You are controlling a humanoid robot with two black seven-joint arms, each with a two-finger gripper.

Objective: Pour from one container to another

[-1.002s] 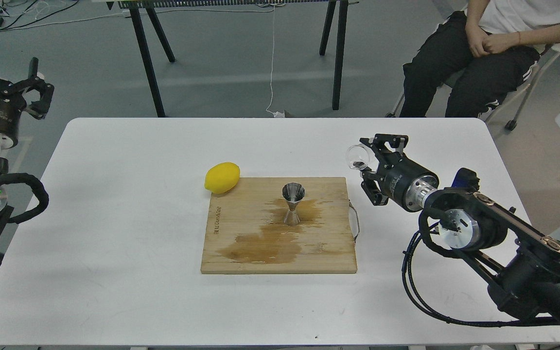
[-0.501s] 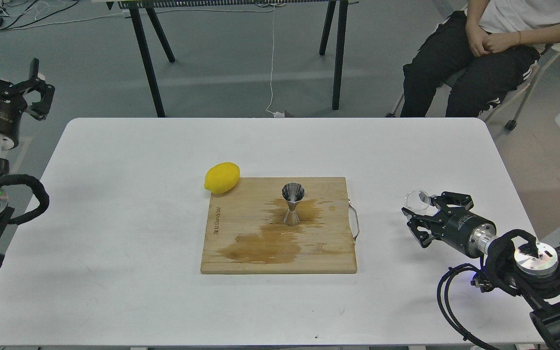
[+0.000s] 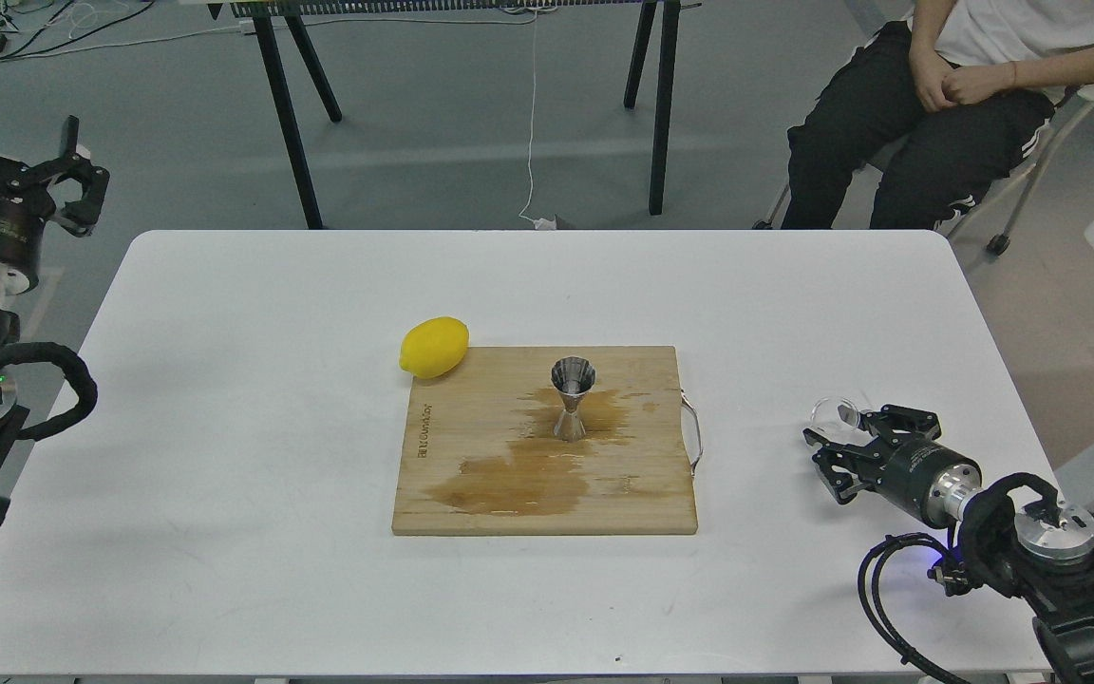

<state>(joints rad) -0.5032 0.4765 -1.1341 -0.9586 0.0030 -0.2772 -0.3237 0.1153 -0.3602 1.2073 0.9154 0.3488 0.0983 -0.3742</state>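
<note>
Grey floor and black trestle legs (image 3: 286,114) sit behind the white table (image 3: 224,427), where a seated person (image 3: 936,104) waits at the far right. On the stained cutting board (image 3: 471,494), beside a lemon (image 3: 434,347), the steel jigger (image 3: 572,398) stands upright. Low at the table's right, the right gripper (image 3: 837,445) clasps the glass cup (image 3: 834,414); the left gripper (image 3: 67,176) hangs off-table with its jaws spread.
</note>
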